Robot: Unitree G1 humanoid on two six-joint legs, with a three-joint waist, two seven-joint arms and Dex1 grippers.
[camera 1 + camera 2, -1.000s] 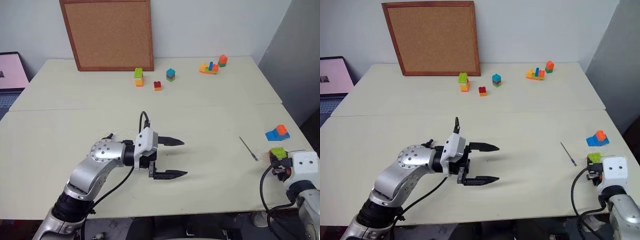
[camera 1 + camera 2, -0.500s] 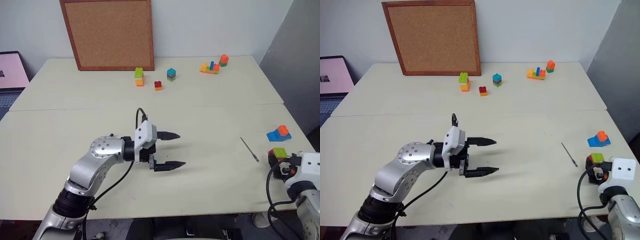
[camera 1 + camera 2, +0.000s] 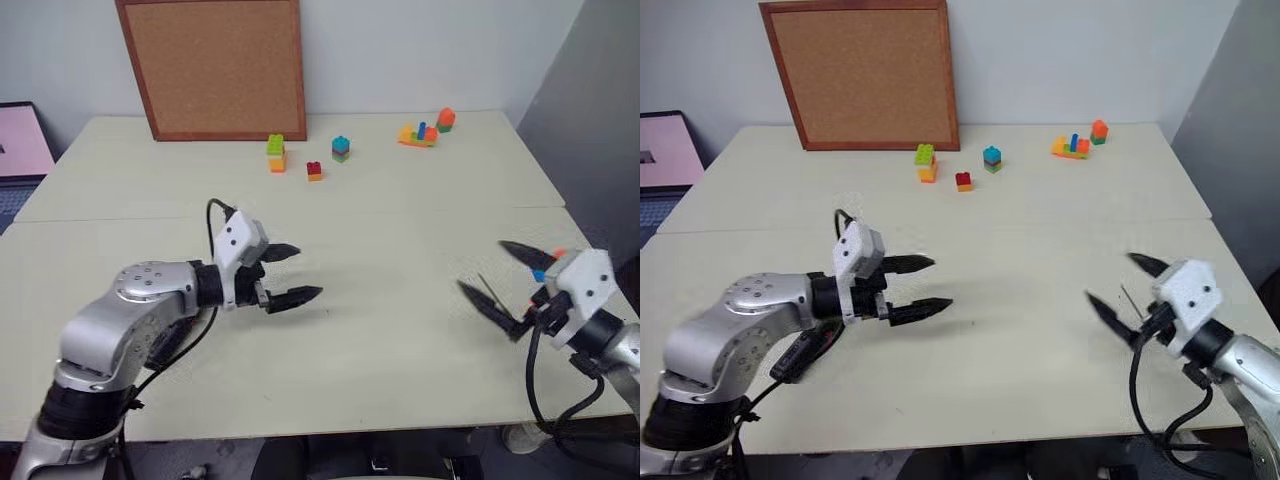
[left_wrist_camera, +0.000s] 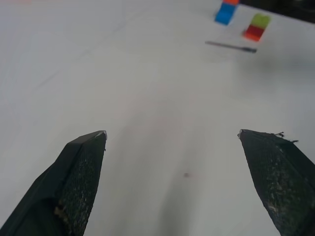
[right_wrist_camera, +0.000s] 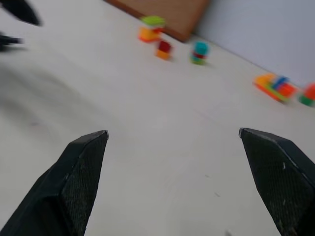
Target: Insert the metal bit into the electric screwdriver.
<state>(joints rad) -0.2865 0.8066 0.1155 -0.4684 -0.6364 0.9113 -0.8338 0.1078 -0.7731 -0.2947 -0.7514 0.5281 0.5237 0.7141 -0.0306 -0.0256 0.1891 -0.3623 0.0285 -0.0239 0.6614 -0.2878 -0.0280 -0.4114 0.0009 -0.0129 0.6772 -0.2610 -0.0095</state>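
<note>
Left eye view: I see both the left gripper and right gripper spread, empty. The thin dark metal bit lies flat on the table beside my right gripper; a careless pinch could roll it off the edge.

Seven toy-brick pieces, one metal bit, one cork board, one laptop, two grippers.

Five brick pieces sit along the worktop's far edge: a green-and-orange stack, a red brick, a teal stack, a flat orange, yellow and blue cluster and an orange-topped stack just beside it. Two more lie by the right edge, a blue-and-orange piece and a green-and-red piece, near the single bit. The left gripper and the right gripper have two black fingers each.
</note>
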